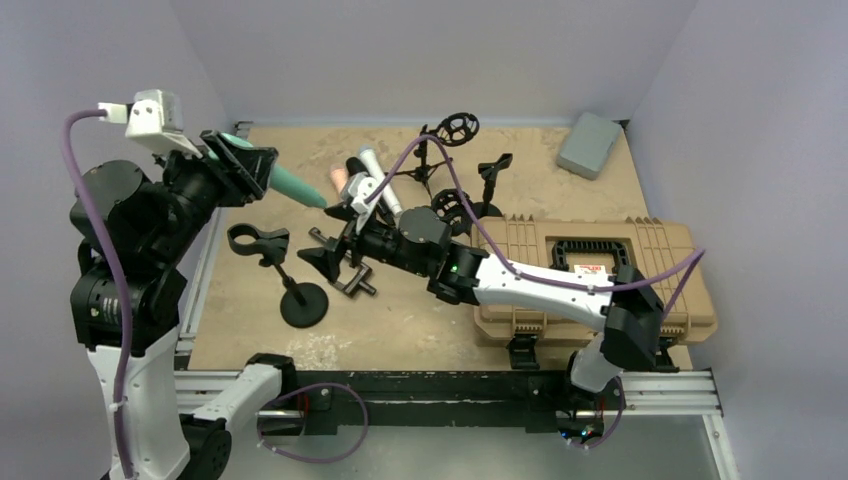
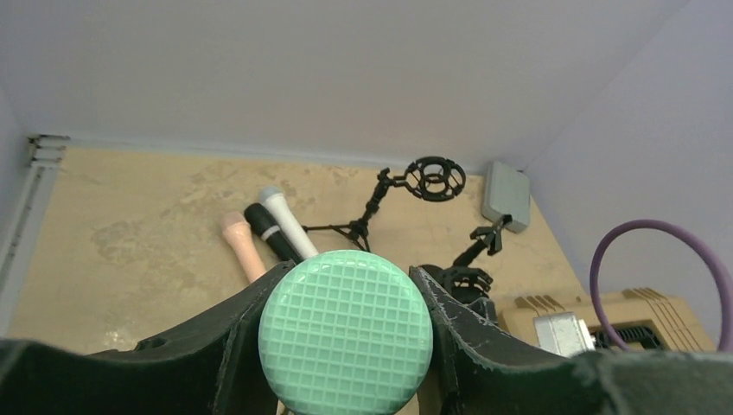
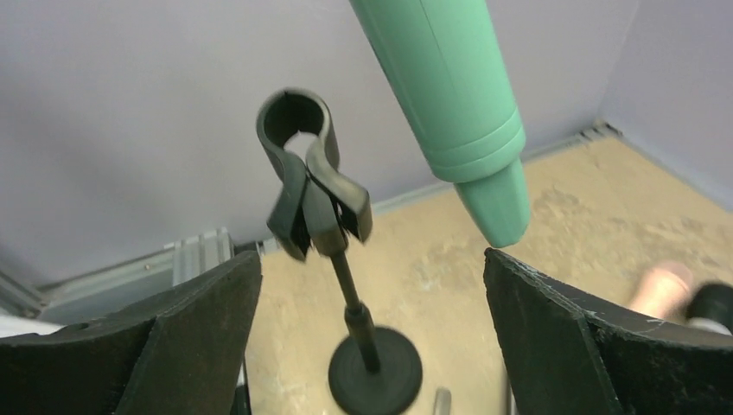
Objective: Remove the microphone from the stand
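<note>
Up left, left end effector clamps microphone off stand; right end effector released; overhang could cause slip.

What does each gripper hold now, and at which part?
The left gripper holds the green microphone near its head end, its tail pointing out. The right gripper is open and holds nothing.
</note>
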You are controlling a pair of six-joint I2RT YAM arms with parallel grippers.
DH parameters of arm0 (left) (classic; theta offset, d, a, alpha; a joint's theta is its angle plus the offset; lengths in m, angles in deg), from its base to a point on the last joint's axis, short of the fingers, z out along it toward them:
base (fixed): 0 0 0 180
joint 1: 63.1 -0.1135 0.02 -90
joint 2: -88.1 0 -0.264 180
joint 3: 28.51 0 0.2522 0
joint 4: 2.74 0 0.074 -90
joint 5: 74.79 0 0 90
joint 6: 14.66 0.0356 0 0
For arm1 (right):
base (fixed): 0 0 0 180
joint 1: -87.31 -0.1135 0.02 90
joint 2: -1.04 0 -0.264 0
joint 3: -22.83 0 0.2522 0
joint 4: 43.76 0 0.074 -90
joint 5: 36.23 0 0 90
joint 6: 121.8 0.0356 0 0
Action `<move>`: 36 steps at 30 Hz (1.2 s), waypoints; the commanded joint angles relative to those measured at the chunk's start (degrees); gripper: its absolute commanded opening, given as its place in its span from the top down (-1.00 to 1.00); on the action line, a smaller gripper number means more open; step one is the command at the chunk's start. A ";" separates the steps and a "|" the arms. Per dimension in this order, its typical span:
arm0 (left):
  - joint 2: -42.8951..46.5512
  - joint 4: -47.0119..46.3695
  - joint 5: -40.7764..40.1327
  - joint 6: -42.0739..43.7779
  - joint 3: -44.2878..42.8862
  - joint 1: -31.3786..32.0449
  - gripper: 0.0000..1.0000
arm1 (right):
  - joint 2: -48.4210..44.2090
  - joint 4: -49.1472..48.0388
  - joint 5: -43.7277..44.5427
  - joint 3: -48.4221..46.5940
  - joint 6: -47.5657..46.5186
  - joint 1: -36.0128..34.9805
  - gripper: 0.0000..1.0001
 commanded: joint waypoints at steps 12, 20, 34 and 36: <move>-4.17 0.19 22.17 -4.39 7.31 0.06 1.00 | -8.76 15.31 7.07 -2.24 -0.97 2.06 -0.63; -4.63 -1.25 26.54 -7.18 10.29 -0.02 1.00 | -6.91 12.92 6.98 -1.10 0.42 2.08 0.04; 6.29 2.28 -13.44 0.22 12.37 -0.02 -0.86 | 6.06 12.18 17.86 -9.92 4.81 4.11 1.00; 8.74 3.05 -18.63 1.92 12.49 0.22 -0.84 | 10.49 15.77 20.86 -14.72 5.51 4.86 1.00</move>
